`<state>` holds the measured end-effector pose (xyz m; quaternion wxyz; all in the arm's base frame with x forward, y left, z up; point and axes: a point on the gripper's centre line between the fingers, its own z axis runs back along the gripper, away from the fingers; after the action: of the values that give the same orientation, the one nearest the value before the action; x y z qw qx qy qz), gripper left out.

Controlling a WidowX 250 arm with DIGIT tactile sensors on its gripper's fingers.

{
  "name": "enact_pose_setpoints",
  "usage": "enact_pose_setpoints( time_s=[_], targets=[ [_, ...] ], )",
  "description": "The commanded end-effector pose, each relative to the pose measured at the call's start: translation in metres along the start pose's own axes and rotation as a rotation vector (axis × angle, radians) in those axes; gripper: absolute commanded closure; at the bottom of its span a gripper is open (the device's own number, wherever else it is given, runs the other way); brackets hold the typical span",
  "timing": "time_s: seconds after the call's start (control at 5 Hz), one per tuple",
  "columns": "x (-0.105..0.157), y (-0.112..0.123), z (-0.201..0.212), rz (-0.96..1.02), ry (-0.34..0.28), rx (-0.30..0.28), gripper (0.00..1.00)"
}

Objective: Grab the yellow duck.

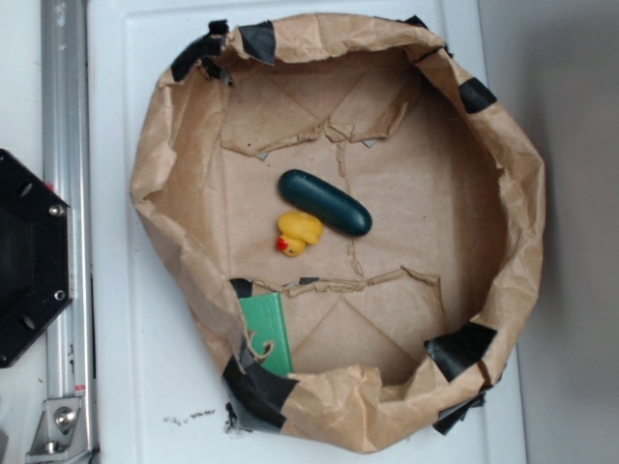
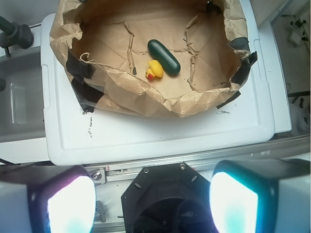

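Observation:
The yellow duck (image 1: 299,233) with its red-orange beak lies on the brown paper floor of a paper-lined nest, touching or nearly touching a dark green capsule (image 1: 326,202). The wrist view shows the duck (image 2: 154,70) far ahead, just left of the capsule (image 2: 164,57). My gripper (image 2: 153,201) is open, its two pale fingertips (image 2: 70,204) spread wide at the bottom of the wrist view with nothing between them. It hangs above the black robot base (image 2: 165,194), well short of the nest. The exterior view does not show the gripper.
The crumpled brown paper wall (image 1: 164,193), patched with black tape, rings the duck and rises on all sides. A flat green card (image 1: 266,332) leans inside its near-left wall. The nest sits on a white lid (image 2: 146,136). An aluminium rail (image 1: 66,193) runs along the left.

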<state>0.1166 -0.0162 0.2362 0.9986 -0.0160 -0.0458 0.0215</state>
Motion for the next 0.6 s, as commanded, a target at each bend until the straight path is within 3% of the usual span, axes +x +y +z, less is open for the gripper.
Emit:
enact_pose_setpoints(
  time_s=[0.0,0.4],
  targets=[
    [0.000,0.000,0.000,0.000,0.000,0.000,0.00],
    [0.096,0.018,-0.030,0.373,-0.058,0.062,0.00]
  ],
)
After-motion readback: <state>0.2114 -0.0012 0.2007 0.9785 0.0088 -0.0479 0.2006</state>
